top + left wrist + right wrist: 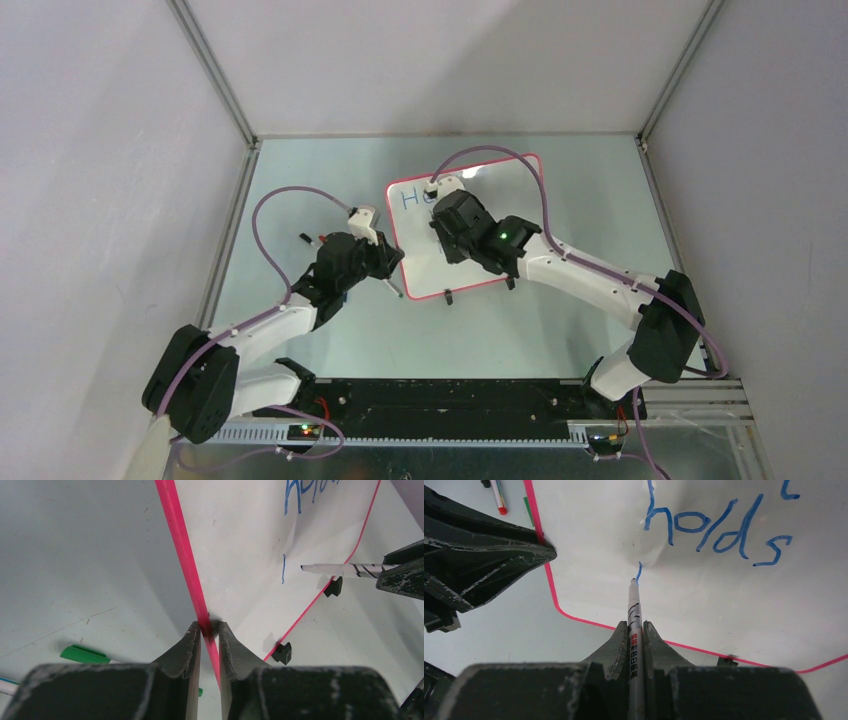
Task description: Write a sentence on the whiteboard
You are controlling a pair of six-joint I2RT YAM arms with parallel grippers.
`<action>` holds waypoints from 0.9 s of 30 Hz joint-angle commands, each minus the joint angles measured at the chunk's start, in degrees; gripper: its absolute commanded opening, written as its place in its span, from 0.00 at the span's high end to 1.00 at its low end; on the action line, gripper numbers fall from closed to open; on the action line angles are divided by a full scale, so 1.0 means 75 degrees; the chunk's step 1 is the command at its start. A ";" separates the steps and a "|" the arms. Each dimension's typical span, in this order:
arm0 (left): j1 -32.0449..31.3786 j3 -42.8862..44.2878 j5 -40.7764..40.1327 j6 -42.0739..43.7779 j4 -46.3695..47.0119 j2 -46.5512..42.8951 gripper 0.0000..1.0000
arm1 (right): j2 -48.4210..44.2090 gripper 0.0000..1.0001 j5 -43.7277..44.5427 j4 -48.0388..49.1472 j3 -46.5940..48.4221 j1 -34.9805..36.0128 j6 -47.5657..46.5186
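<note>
Left claw (pixel 210 626) clenched on board (pixel 240 555) edge, steadying it; right claw (pixel 636 626) grasping marker (pixel 634 602), tip ahead touching short stroke, sentence (pixel 719 530) beyond.

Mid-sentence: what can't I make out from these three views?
- Top view: the right gripper covers most of the sentence on the whiteboard; only its start shows.
- Left wrist view: the top line runs off the upper edge.
- Right wrist view: lettering above "holds" is cut off; whether the marker tip touches the board is unclear.
- Left wrist view: the left gripper hides part of a green pen.
</note>
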 commanded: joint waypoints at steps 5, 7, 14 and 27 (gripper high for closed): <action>-0.0035 0.0199 -0.0312 0.0319 0.0025 -0.0172 0.81 | -0.0160 1.00 0.1006 0.0042 -0.0017 0.0239 0.0001; -0.0030 0.0196 -0.0315 0.0327 0.0022 -0.0171 0.81 | -0.0184 1.00 0.1003 0.0071 -0.0014 0.0241 0.0011; -0.0035 0.0199 -0.0309 0.0328 0.0014 -0.0163 0.81 | -0.0325 1.00 0.0892 0.0266 -0.0023 0.0213 0.0134; -0.0028 0.0199 -0.0300 0.0328 0.0007 -0.0187 0.81 | -0.0436 1.00 0.0722 0.0401 -0.0098 0.0211 0.0153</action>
